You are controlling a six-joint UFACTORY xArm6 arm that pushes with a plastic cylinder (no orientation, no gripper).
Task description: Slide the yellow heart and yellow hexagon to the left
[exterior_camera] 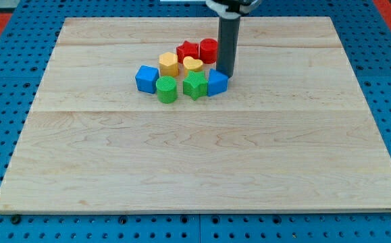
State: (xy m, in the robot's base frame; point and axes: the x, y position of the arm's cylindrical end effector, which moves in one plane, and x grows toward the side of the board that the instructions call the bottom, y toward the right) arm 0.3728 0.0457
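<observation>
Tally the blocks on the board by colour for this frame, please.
Yellow: 2, yellow hexagon, yellow heart
Red: 2
Green: 2
Blue: 2
Total: 8
My tip sits just above the right blue block.

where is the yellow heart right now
The yellow heart sits in the block cluster near the view's top centre, just right of the yellow hexagon, below the red blocks and above the green star; my tip is to its right.
</observation>
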